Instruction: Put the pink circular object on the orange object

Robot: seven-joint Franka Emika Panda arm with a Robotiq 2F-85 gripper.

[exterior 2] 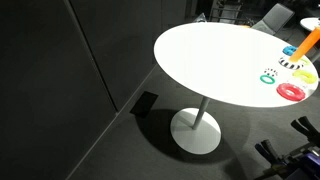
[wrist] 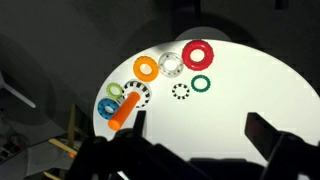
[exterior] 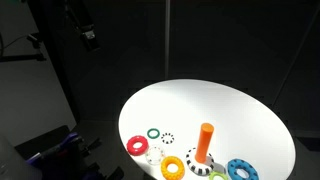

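Note:
The pink circular object lies flat on the white round table, next to a clear ring. It also shows in both exterior views. The orange object is an upright peg on a black-and-white base, seen in both exterior views. My gripper is open and empty, high above the table, well away from the ring and the peg. In an exterior view it hangs at the upper left.
Around the peg lie a yellow-orange ring, a blue ring, a thin green ring, a dotted black-and-white ring and a light green ring. The table's edge is close to the rings.

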